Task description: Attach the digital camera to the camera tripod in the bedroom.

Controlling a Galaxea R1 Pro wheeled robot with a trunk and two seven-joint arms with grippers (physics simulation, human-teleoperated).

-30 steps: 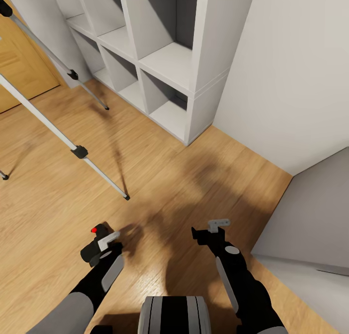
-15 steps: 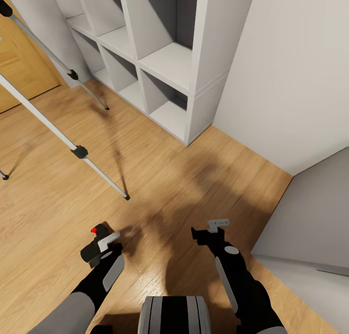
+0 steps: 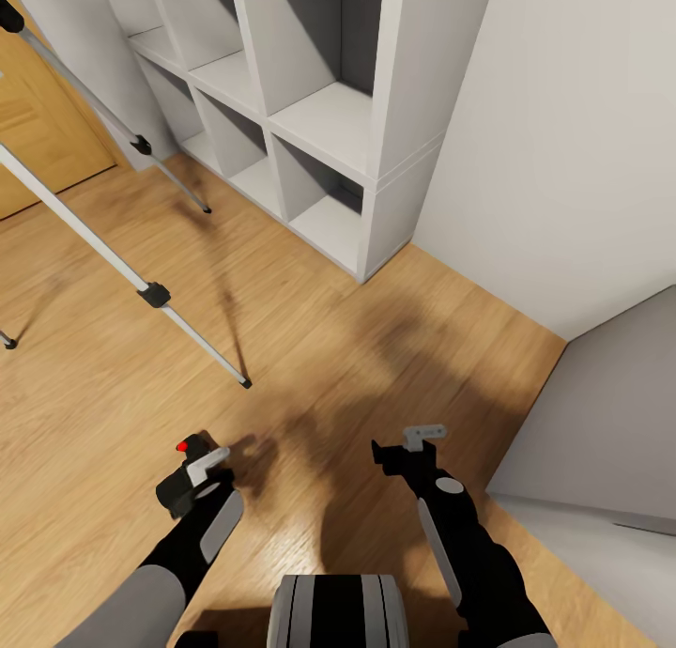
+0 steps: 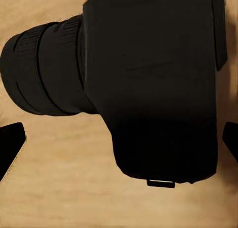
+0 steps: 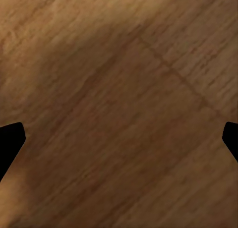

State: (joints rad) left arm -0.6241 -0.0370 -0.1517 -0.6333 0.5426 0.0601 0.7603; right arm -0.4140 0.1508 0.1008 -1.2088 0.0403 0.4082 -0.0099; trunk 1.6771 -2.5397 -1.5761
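The digital camera (image 3: 185, 468), black with a red button on top, lies under my open left gripper (image 3: 199, 471) on the wood floor at the lower left of the head view. In the left wrist view the camera (image 4: 153, 84) lies beyond the black fingertips (image 4: 11, 144), lens pointing sideways. The camera tripod (image 3: 117, 258) stands at the left, well ahead of the camera. Its silver legs and black joints show, while its head is out of view. My right gripper (image 3: 404, 445) hangs open and empty over bare floor (image 5: 119, 114).
A white cube shelf (image 3: 310, 113) stands against the pale wall straight ahead. A wooden door (image 3: 33, 131) is at the far left behind the tripod legs. A grey bed corner (image 3: 601, 441) is close on the right. Open floor (image 3: 310, 347) lies between the shelf and my arms.
My left gripper has shifted a hair. The right arm and the view have not moved.
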